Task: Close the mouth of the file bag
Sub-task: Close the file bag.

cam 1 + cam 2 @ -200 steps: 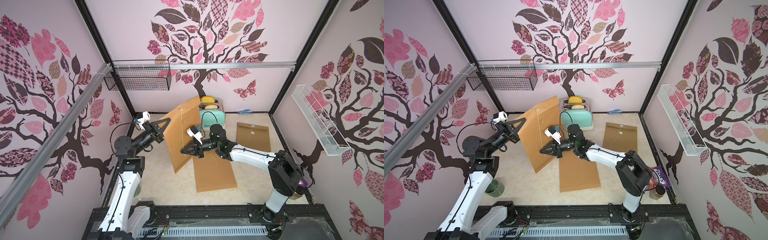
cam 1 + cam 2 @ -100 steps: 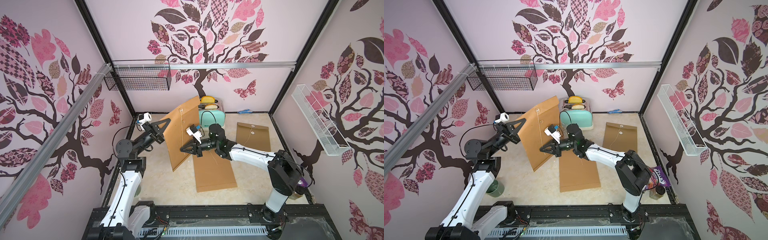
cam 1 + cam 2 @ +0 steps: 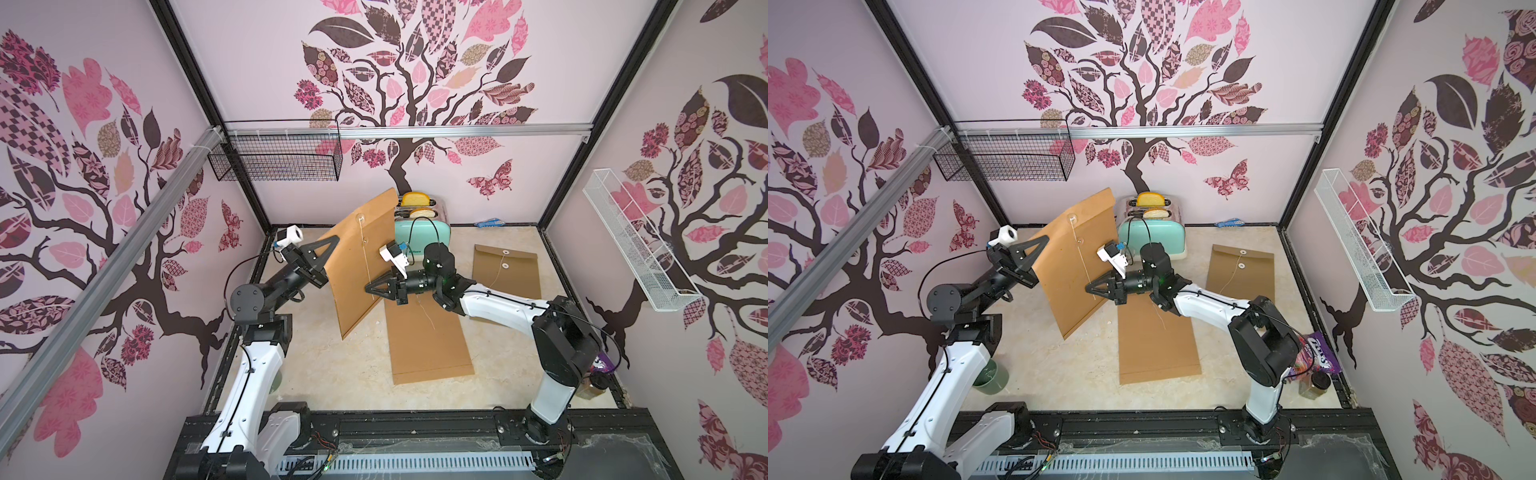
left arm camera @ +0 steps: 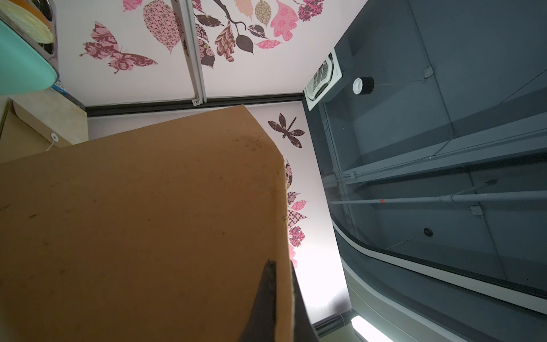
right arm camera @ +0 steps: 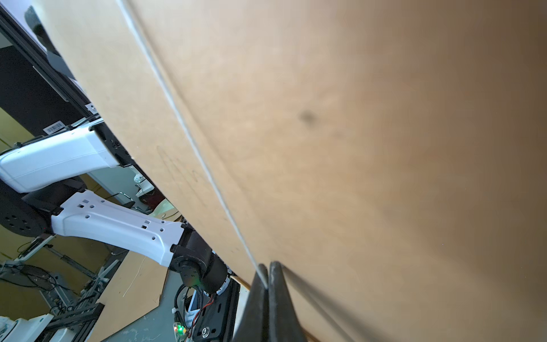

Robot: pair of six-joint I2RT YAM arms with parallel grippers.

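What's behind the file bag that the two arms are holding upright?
A mint toaster with bread in its slots stands behind the file bag. The bag covers the table right behind it, so anything lying there cannot be seen.

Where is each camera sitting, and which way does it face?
Top views: high at the front, looking down at the table; both arms show, left gripper and right gripper at the raised bag.
Left wrist: behind the left gripper, looking up along the bag's plain face toward the ceiling; only fingertips show.
Right wrist: behind the right gripper, shut on the string, facing the bag's string side; the left arm shows beyond.
Shared: both wrist views see the same bag, opposite faces.
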